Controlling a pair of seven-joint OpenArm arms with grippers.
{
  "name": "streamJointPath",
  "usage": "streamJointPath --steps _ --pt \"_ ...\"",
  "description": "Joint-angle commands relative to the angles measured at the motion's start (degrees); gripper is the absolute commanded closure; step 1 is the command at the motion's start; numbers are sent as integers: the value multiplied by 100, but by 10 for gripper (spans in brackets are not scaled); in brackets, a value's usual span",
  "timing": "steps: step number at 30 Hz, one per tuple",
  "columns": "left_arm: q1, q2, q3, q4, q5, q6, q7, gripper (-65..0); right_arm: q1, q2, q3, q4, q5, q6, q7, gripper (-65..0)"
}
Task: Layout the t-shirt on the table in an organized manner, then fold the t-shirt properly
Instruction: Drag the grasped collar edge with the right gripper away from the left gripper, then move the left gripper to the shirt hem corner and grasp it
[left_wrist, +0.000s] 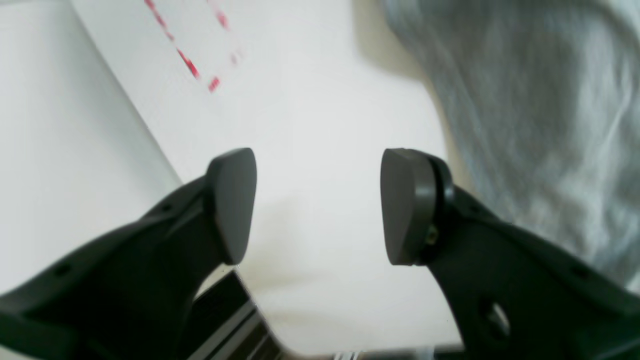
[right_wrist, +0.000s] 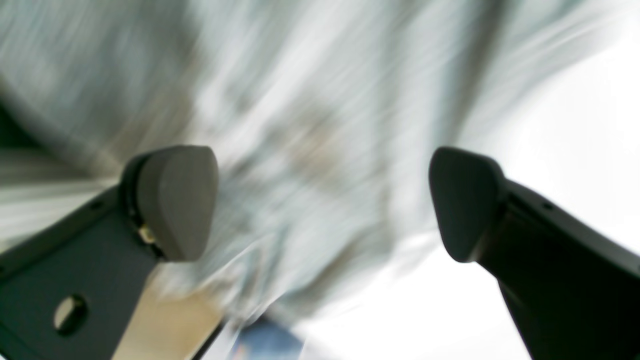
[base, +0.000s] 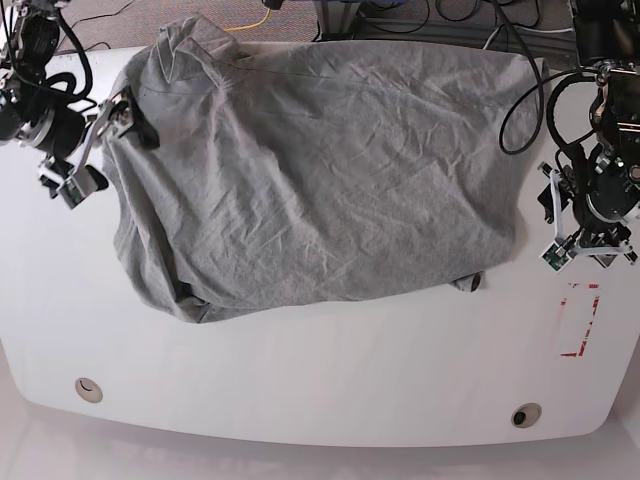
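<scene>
The grey t-shirt (base: 320, 170) lies wrinkled and spread over the far half of the white table (base: 320, 390), its lettering hidden. At the shirt's left edge my right gripper (base: 98, 150) stands open. The right wrist view shows its jaws (right_wrist: 322, 202) wide apart over blurred grey t-shirt (right_wrist: 300, 100) fabric, with nothing held. My left gripper (base: 578, 250) is just off the shirt's right edge. In the left wrist view it (left_wrist: 317, 205) is open over bare table (left_wrist: 310, 100), with the t-shirt (left_wrist: 540, 100) to its right.
A red rectangular outline (base: 580, 320) is marked on the table near the left gripper. Two round holes (base: 88, 388) (base: 525, 413) sit near the front edge. Cables (base: 520, 90) run along the back edge behind the shirt.
</scene>
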Motion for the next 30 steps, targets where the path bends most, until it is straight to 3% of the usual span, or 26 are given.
streamJointPath --steps 1,8,15,30 --pt "-107 130 -242 81 182 -6 -277 -367 443 -185 30 -117 -275 8 141 -650" --pt "-125 966 -497 72 1158 -6 -1060 -367 1771 -897 -146 -732 -1980 8 194 -650" --pt "-125 1511 -479 72 1721 -6 -1262 -367 3283 -1125 -252 -2288 -3299 8 317 -650" --pt "-116 1660 -505 72 1764 -6 -1271 -367 5235 -879 -243 -6086 -4310 8 2102 -650"
